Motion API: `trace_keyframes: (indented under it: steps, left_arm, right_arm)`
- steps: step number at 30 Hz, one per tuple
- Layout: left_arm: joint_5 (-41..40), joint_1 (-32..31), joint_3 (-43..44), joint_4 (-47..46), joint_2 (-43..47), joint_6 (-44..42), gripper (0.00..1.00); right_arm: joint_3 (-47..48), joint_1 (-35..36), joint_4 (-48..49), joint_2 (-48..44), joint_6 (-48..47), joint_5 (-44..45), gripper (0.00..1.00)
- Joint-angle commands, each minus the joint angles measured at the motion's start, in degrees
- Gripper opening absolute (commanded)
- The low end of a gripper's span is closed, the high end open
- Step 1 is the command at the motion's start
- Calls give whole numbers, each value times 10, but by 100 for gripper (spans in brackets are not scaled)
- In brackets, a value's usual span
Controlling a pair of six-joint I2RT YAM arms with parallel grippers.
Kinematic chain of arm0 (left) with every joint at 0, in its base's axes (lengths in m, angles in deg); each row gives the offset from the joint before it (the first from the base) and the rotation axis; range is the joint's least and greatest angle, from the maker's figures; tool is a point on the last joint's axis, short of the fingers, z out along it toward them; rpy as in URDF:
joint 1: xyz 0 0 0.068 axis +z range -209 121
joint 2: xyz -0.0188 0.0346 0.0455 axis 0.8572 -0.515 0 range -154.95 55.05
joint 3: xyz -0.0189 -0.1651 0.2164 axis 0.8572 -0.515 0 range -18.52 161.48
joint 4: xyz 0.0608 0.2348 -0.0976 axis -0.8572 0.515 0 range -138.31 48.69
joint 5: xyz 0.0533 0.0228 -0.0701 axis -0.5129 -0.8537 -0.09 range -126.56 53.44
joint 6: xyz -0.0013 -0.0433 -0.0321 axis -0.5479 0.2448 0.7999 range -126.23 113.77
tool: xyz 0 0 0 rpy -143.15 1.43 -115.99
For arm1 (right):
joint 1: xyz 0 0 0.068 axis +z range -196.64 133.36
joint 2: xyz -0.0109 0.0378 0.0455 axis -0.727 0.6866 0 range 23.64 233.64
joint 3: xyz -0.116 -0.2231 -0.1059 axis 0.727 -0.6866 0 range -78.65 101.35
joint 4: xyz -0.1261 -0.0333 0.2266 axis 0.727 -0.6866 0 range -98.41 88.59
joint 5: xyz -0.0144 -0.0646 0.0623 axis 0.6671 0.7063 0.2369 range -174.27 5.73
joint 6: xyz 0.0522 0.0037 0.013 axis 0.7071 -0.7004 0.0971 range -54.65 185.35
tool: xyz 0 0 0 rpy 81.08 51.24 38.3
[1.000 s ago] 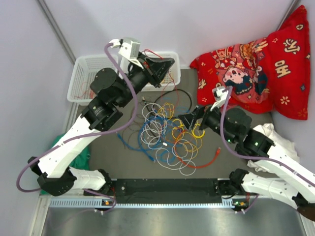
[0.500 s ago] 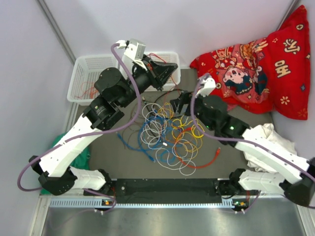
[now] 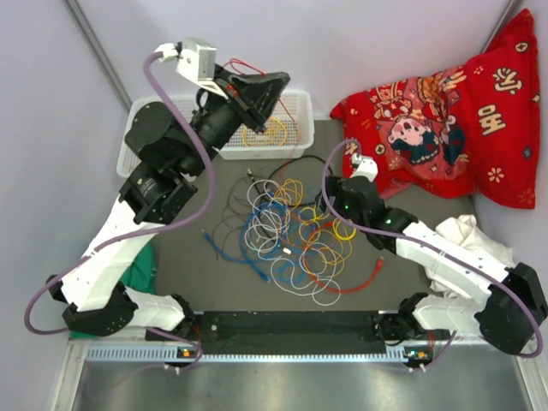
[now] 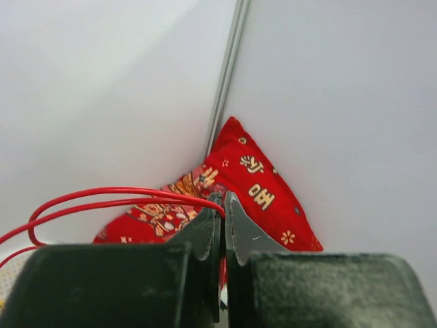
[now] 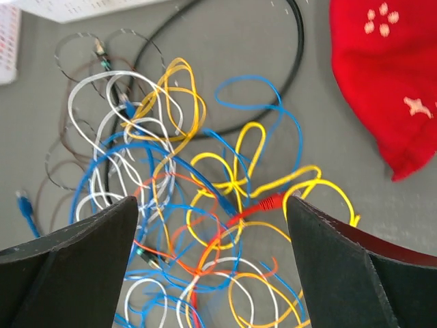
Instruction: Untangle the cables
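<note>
The cables (image 3: pixel 287 235) lie in a tangled pile of yellow, blue, white, orange and grey loops on the dark mat, with a black loop (image 3: pixel 301 167) at the far side. My left gripper (image 3: pixel 257 90) is raised above the white basket (image 3: pixel 301 124), shut on a thin red cable (image 4: pixel 130 198) that loops off to the left of the pinched jaws (image 4: pixel 224 198). A yellow cable (image 3: pixel 265 133) lies in the basket. My right gripper (image 5: pixel 212 201) hovers open over the pile's right side, above a red plug (image 5: pixel 270 201) and yellow loops (image 5: pixel 239 171), touching nothing.
A red printed cushion (image 3: pixel 445 120) fills the far right corner, and it shows as well in the left wrist view (image 4: pixel 256 184). White cloth (image 3: pixel 467 235) lies under the right arm and green cloth (image 3: pixel 141 274) at the left. A black rail (image 3: pixel 291 325) runs along the near edge.
My left arm has lifted higher above the basket with the red cable. My right arm has lowered to hover over the pile's far right part.
</note>
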Motion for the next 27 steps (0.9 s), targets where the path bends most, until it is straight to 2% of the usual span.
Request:
trace_keyframes:
  steps: [1, 5, 12, 18, 19, 21, 23, 25, 27]
  left_arm:
    - [-29, 0, 29, -9, -2, -38, 0]
    - [-46, 0, 44, 1, -8, -59, 0]
    - [-90, 0, 103, 35, -46, -121, 0]
    - [-200, 12, 139, 39, -94, -216, 0]
    - [-249, 14, 142, 36, -102, -229, 0]
    - [-296, 27, 148, 37, -128, -268, 0]
    - [-343, 66, 155, 40, -156, -281, 0]
    - [-347, 106, 163, 63, -170, -262, 0]
    - [-333, 175, 161, 72, -185, -215, 0]
  right_arm:
    - [-12, -5, -11, -33, 4, 1, 90]
    - [-22, -6, -17, -60, 0, -13, 96]
    - [-31, -5, -26, -145, -23, -55, 98]
    - [-35, -5, -59, -201, -16, -79, 98]
    - [-33, -6, -65, -204, -18, -79, 98]
    - [-22, -5, -85, -208, -23, -71, 98]
    - [-6, -5, -94, -204, -35, -70, 98]
    - [5, -5, -104, -195, -41, -73, 98]
    - [16, -6, -102, -187, -38, -87, 98]
